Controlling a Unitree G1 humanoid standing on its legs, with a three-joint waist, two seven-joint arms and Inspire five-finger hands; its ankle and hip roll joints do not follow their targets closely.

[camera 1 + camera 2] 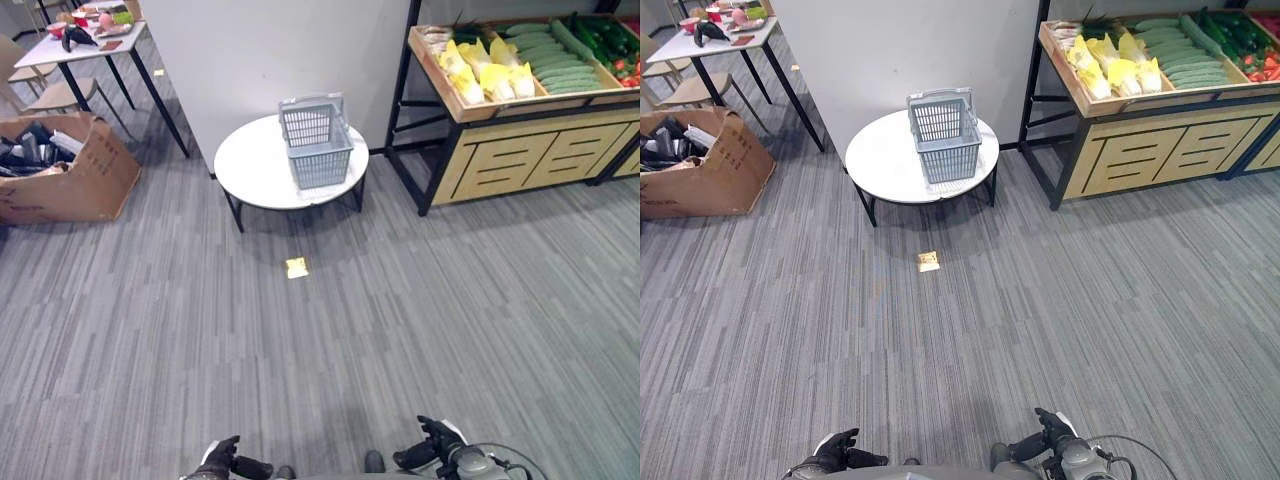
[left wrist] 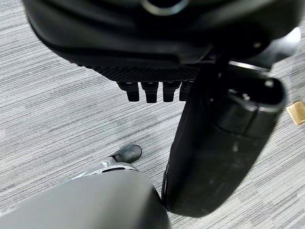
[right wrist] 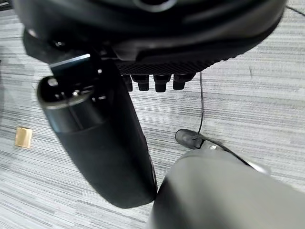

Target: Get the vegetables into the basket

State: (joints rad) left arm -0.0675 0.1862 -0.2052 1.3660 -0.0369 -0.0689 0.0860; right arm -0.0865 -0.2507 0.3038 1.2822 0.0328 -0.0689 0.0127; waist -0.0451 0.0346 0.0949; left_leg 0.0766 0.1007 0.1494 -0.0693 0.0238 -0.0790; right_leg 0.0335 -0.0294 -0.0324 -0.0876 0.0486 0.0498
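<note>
A grey plastic basket point(image 1: 316, 140) stands empty on a low round white table point(image 1: 250, 165) straight ahead, across the carpet. To its right, a wooden shelf point(image 1: 520, 150) carries a crate of vegetables: pale green cucumbers point(image 1: 555, 62), yellow-wrapped pieces point(image 1: 485, 78), darker green ones point(image 1: 600, 35) and some red ones point(image 1: 628, 68). My left hand point(image 1: 225, 462) and right hand point(image 1: 430, 445) hang low at the near edge, far from the basket and shelf. Both are relaxed and hold nothing. The wrist views show the left thumb point(image 2: 224, 143) and right thumb point(image 3: 95, 138) over bare carpet.
A white wall block point(image 1: 270, 50) rises behind the round table. At the left is an open cardboard box point(image 1: 70, 170), with a table of small items point(image 1: 85, 40) and a chair point(image 1: 40, 92) behind it. A small yellow tag point(image 1: 296, 267) lies on the carpet.
</note>
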